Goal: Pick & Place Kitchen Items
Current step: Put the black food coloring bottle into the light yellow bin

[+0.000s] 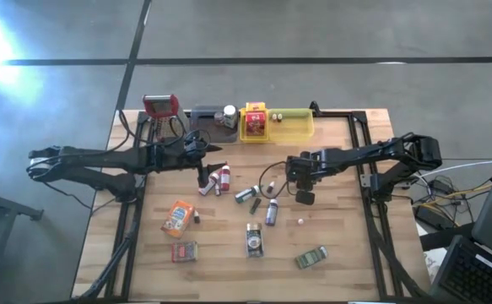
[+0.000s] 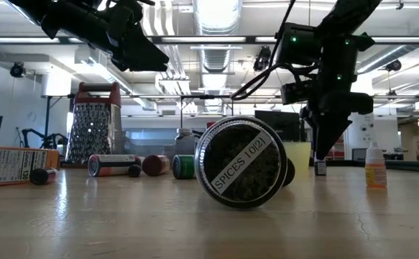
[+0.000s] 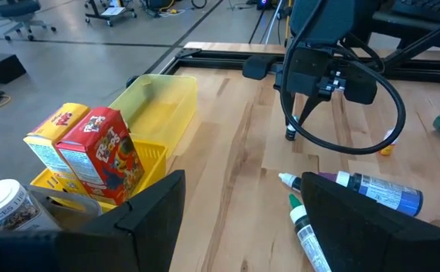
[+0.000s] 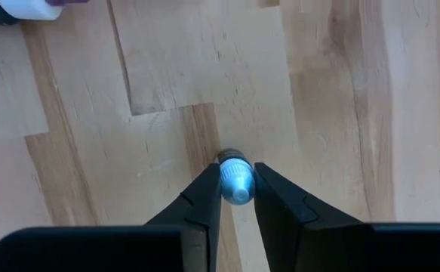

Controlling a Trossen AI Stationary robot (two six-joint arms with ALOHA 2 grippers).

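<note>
Right up close, the right end effector [image 4: 237, 198] pinches a tiny white-capped bottle [image 4: 235, 180] standing on the bench [image 4: 318, 91]. Lifting straight up, slowly, should keep it from slipping. Left end effector [image 1: 202, 148] hovers apart over the red-capped bottles [image 1: 220, 179].

The right gripper [image 4: 238, 198] pointed straight down near the middle of the high view, its two fingers squeezed onto a tiny bottle [image 4: 234, 181]. The left gripper [image 1: 202, 149] hung left of the middle, above the table, fingers apart and holding nothing.
</note>
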